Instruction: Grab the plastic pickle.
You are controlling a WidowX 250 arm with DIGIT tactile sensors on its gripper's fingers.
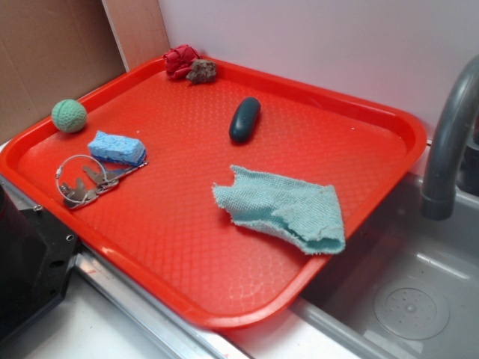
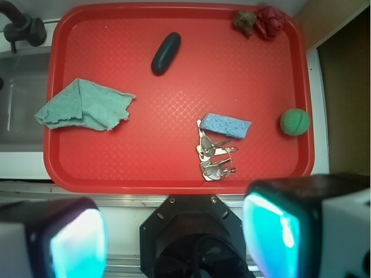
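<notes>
I am hovering high above the red tray (image 2: 58,87), and my gripper (image 2: 174,231) is holding its two fingers (image 2: 78,237) spread wide apart, with nothing between them; in the wrist view they are framing the bottom edge of the picture, out over the near rim and the white counter beyond it.

The plastic pickle (image 2: 166,52) is lying free on the tray floor toward the far side, well apart from my fingers, tilted on a slant. In the exterior view the plastic pickle (image 1: 245,119) is sitting alone, with bare tray all around it.

A teal cloth (image 2: 84,106) is lying crumpled near the sink side, one corner draping over the tray rim. A blue sponge (image 2: 225,124) is resting just beside a ring of keys (image 2: 211,156), touching them. A light green knitted ball (image 2: 294,121) is sitting near the opposite rim. In the far corner, a red crumpled thing (image 2: 269,21) and a brown lump (image 2: 245,21) are lying side by side. A grey faucet (image 1: 449,142) is arching over the sink (image 1: 412,299).
</notes>
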